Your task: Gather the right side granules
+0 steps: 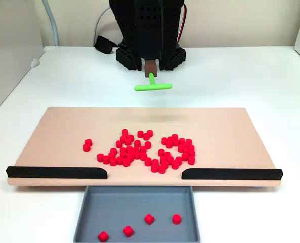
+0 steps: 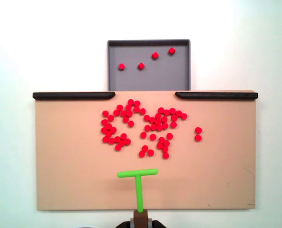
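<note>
Granules (image 2: 141, 128) clustered mid-board (image 2: 60, 190), just short of gap between rails; two strays (image 2: 198, 134) at 3 o'clock of cluster in a fixed view. Four in tray (image 2: 179, 76). Pusher (image 2: 138, 183) at 6 o'clock, apart from granules. Gripper (image 2: 141, 216) clamped on pusher stem. Step: approach, likely. Next: swing bar outside strays, sweep inward.

Red granules (image 1: 144, 152) clustered mid-board; four in grey tray (image 1: 89, 212).

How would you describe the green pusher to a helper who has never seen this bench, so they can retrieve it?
Find the tan board in a fixed view, with red granules across it. At its edge farthest from the grey tray, the claw holds a green T-shaped pusher. It is the one green thing, far larger than any pellet.
</note>
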{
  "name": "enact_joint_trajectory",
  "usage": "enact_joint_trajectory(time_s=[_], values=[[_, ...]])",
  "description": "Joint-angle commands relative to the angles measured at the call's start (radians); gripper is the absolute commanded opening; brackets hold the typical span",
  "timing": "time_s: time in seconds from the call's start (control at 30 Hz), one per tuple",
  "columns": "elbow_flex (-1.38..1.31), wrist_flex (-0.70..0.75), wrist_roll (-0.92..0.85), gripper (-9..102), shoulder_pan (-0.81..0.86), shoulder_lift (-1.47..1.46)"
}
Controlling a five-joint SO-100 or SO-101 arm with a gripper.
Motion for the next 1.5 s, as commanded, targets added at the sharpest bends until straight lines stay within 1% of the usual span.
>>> enact_joint_trajectory(time_s=[0.0,0.47,0.6,0.7,1.03,1.3,1.47], values=[[-0.005,0.006,-0.025,1,0.003,0.003],[-0.015,0.006,-0.054,3,0.023,0.002],[-0.006,0.006,-0.063,1,0.026,0.008],[-0.003,0.006,-0.101,0,0.043,0.012],[-0.003,0.006,-0.301,1,0.124,-0.009],[-0.003,0.008,-0.557,2,0.25,-0.006],[-0.008,0.008,-0.749,1,0.311,-0.023]])
